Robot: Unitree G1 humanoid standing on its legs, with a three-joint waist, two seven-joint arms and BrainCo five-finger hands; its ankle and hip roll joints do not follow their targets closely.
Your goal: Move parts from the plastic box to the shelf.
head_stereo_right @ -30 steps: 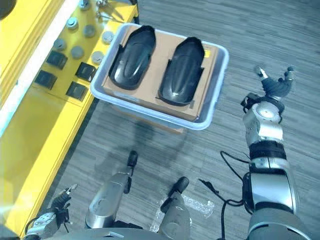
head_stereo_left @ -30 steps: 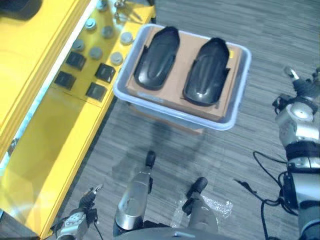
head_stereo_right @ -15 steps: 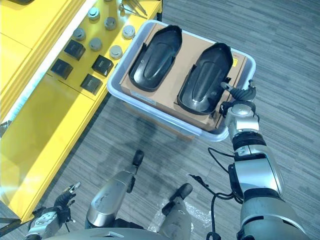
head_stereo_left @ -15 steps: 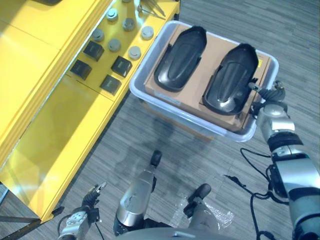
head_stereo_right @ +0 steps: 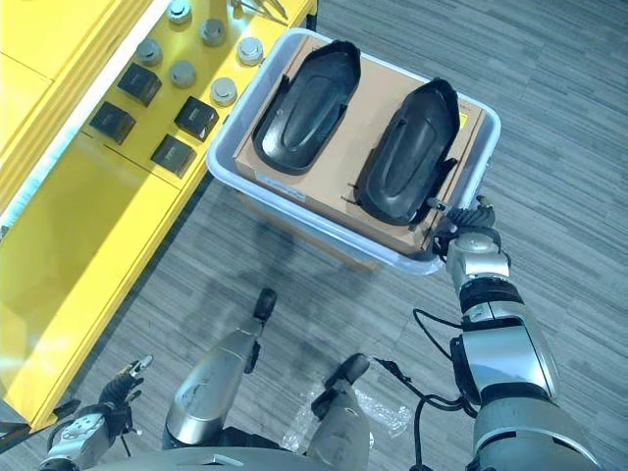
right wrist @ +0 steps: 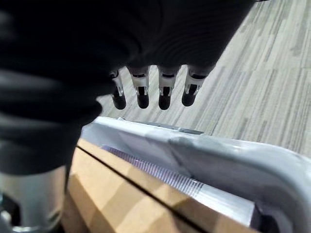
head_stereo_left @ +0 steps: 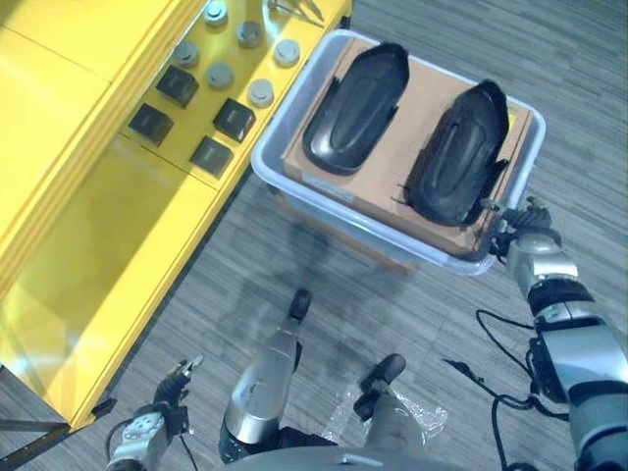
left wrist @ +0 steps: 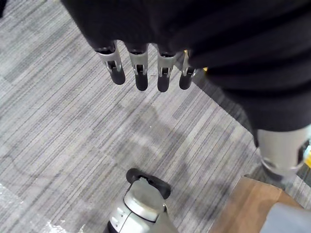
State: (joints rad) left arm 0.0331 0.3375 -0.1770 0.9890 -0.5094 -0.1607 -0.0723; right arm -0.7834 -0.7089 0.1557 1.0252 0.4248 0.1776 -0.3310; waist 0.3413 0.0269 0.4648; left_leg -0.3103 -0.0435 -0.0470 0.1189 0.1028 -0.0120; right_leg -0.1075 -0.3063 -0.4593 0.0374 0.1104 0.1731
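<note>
A grey plastic box (head_stereo_left: pixel 363 224) stands on a cardboard box beside the yellow shelf (head_stereo_left: pixel 98 226). Inside it, a cardboard sheet (head_stereo_left: pixel 417 93) carries two black moulded parts, one on the left (head_stereo_left: pixel 355 108) and one on the right (head_stereo_left: pixel 459 152). My right hand (head_stereo_left: pixel 525 235) hovers at the box's near right corner, just outside the rim (right wrist: pixel 209 155), its fingers (right wrist: pixel 150 92) straight and holding nothing. My left hand (head_stereo_left: pixel 147 432) hangs low over the floor by the shelf's near end, with relaxed, empty fingers (left wrist: pixel 146 73).
On the shelf top by the box lie small black blocks (head_stereo_left: pixel 211 155) and grey round pieces (head_stereo_left: pixel 260 93), with metal tools (head_stereo_left: pixel 294 8) at the far end. The near stretch of shelf is bare yellow. Clear plastic wrap (head_stereo_left: pixel 412 417) lies on the grey floor.
The camera has shifted. My right hand has swung in from far out on the right to the box's near right corner, then sunk a little along the rim. The parts lie as before.
</note>
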